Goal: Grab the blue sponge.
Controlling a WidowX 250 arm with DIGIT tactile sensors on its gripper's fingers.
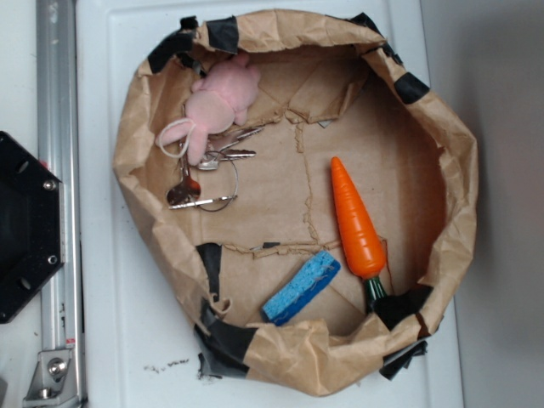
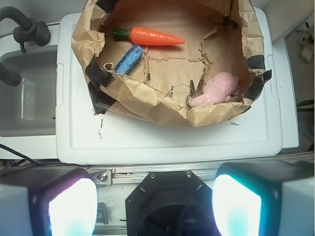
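- The blue sponge (image 1: 301, 287) (image 2: 129, 59) lies flat on the brown paper floor of a crumpled paper bag basin (image 1: 140, 127) (image 2: 147, 103), its long side set on a diagonal in the exterior view, close to the bag's lower wall.
- Nothing rests on the sponge and nothing grips it; its rough top face is fully open to view.
- Just beside it lies an orange toy carrot (image 1: 355, 223) (image 2: 155, 36), longer than the sponge, with a dark green stem end (image 1: 376, 293) (image 2: 119, 34) pointing toward the bag wall. The two are near each other but look apart.
- On the far side of the bag floor from the sponge sits a pink plush toy (image 1: 217, 106) (image 2: 219, 88), with a bunch of metal keys on a ring (image 1: 208, 178) (image 2: 189, 93) lying against it.
- Black tape patches (image 1: 223, 32) (image 2: 98, 73) run along the bag's rolled rim in several places.
- The bag stands on a white plastic lid (image 1: 119, 340) (image 2: 172, 142) that serves as the bench.
- The end effector (image 2: 155, 206) hangs well back from the bag in the wrist view, its two fingers (image 2: 74, 209) set wide apart at the bottom corners of the frame, empty between them.
- A black robot base plate (image 1: 25, 225) and a metal rail (image 1: 55, 127) sit at the left of the exterior view.
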